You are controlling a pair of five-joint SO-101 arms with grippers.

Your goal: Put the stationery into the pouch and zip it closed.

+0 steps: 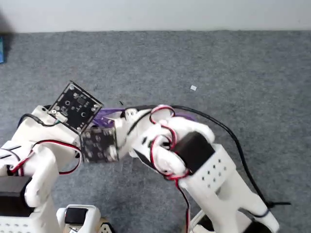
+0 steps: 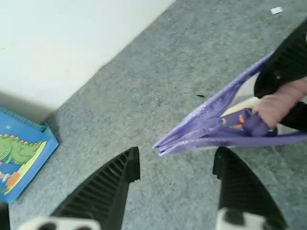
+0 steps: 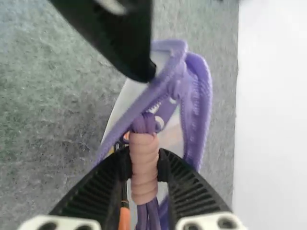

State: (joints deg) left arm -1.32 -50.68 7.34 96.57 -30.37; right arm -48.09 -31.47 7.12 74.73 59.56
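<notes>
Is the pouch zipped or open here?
Open: the pouch gapes, its zipper edges apart, and the right gripper holds a pink-wrapped cord between them.

The purple pouch [image 1: 108, 114] lies mostly hidden, apparently under both arms [image 1: 160, 136].

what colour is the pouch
The soft fabric pouch is purple, clearest in the left wrist view.

Pouch [image 2: 206, 129] lies on the table [image 2: 158, 72] between the arms. Right gripper [image 3: 144, 158] clamps a pink-wrapped cord [image 3: 144, 175] in its mouth. Left gripper [image 2: 177, 152] sits just beside the opposite end. Box [image 2: 21, 158] by the wall, scrap [image 2: 276, 10] beyond the pouch.
</notes>
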